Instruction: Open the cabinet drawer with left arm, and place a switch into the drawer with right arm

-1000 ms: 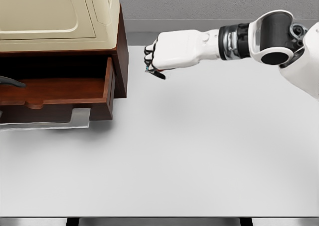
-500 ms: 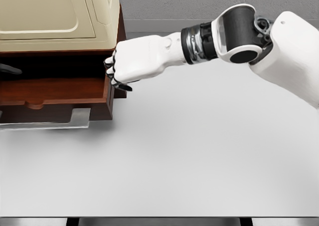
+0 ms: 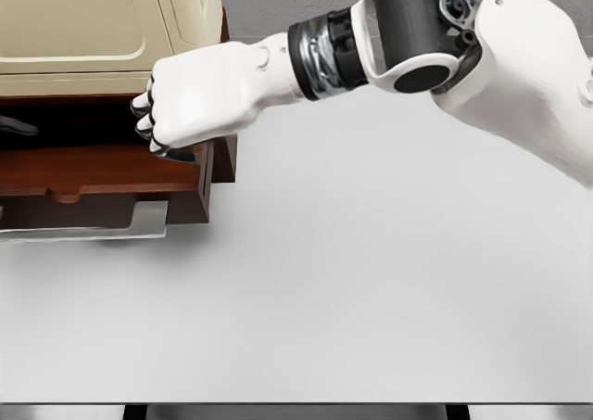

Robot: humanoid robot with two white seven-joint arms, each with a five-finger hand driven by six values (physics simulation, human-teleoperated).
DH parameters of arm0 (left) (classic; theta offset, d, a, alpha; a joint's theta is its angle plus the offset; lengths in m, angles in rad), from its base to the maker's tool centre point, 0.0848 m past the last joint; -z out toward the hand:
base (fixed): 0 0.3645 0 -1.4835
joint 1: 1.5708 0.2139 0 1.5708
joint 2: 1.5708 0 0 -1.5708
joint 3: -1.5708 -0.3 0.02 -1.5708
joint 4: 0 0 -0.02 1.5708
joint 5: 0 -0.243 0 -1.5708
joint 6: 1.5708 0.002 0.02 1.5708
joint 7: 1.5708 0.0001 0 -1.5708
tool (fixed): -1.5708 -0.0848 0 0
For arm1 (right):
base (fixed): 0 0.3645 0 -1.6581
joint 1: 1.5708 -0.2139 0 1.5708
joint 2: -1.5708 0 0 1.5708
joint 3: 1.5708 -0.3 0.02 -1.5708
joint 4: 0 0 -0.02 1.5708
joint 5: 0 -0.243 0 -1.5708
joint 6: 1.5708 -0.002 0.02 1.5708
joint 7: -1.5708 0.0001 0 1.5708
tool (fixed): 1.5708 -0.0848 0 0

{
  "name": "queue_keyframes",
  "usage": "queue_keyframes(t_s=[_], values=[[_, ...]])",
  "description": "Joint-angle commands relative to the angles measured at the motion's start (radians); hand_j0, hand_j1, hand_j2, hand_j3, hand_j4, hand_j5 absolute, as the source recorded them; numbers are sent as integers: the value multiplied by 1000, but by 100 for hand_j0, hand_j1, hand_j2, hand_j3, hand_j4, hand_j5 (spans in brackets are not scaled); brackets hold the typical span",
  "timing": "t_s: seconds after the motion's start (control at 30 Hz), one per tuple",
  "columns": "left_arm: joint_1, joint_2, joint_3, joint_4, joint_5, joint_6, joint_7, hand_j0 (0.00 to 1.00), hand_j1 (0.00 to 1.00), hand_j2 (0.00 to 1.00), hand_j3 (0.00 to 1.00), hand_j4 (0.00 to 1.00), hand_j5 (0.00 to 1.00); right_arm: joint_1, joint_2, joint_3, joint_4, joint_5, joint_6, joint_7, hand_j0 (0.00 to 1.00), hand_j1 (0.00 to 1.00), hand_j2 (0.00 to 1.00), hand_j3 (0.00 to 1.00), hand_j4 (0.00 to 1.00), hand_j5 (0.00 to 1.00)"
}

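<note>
Switch (image 3: 176,154) clamped in curled right fingers (image 3: 148,128) (dark tips), above open drawer (image 3: 102,170)

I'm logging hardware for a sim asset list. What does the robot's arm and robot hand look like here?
The right arm has smooth white shells, a dark grey cylindrical joint with a black round cap, and a ribbed black and silver wrist ring. The right robot hand is white and blocky with black fingertips. No cables or markings show.

The dark wooden cabinet drawer (image 3: 102,174) stands pulled open at far left; the switch is apparently hidden from view.
</note>
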State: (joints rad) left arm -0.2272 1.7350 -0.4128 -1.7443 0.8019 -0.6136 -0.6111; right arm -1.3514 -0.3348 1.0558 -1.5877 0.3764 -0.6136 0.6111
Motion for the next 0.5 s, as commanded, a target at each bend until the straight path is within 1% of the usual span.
queue_keyframes(t_s=[0.0,0.07,0.17,0.23,0.3,0.33,0.37,0.4,0.43,0.47], values=[[0,1,0,2,8,3,0,100,100,100,100,100,100,-2,40,9,15,-4,3,0,29,29,29,29,29,29],[0,0,0,2,8,3,0,100,100,100,100,100,100,-11,68,9,37,-4,3,0,29,29,29,29,29,29],[0,0,0,2,7,3,0,100,100,100,100,100,100,-18,117,32,109,-2,3,0,30,30,30,30,30,30],[0,0,0,2,7,3,0,100,100,100,100,100,100,-21,149,32,146,-2,3,0,31,31,31,31,31,31],[0,0,0,2,7,3,0,100,100,100,100,100,100,-34,158,30,158,-2,3,0,31,31,31,31,31,31],[0,0,0,2,7,3,0,100,100,100,100,100,100,-34,163,30,161,-1,3,0,33,33,33,33,33,33],[0,0,0,2,7,3,0,100,100,100,100,100,100,-34,163,29,167,1,3,0,37,37,37,37,37,37],[0,0,0,2,7,3,0,100,100,100,100,100,100,-34,163,29,169,9,3,0,53,53,53,53,53,53],[0,-2,0,2,7,3,0,100,100,100,100,100,100,-34,163,29,170,10,3,0,64,64,64,64,64,64],[0,-2,0,3,7,3,0,100,100,100,100,100,100,-35,165,29,170,12,3,0,87,87,87,87,87,87]])
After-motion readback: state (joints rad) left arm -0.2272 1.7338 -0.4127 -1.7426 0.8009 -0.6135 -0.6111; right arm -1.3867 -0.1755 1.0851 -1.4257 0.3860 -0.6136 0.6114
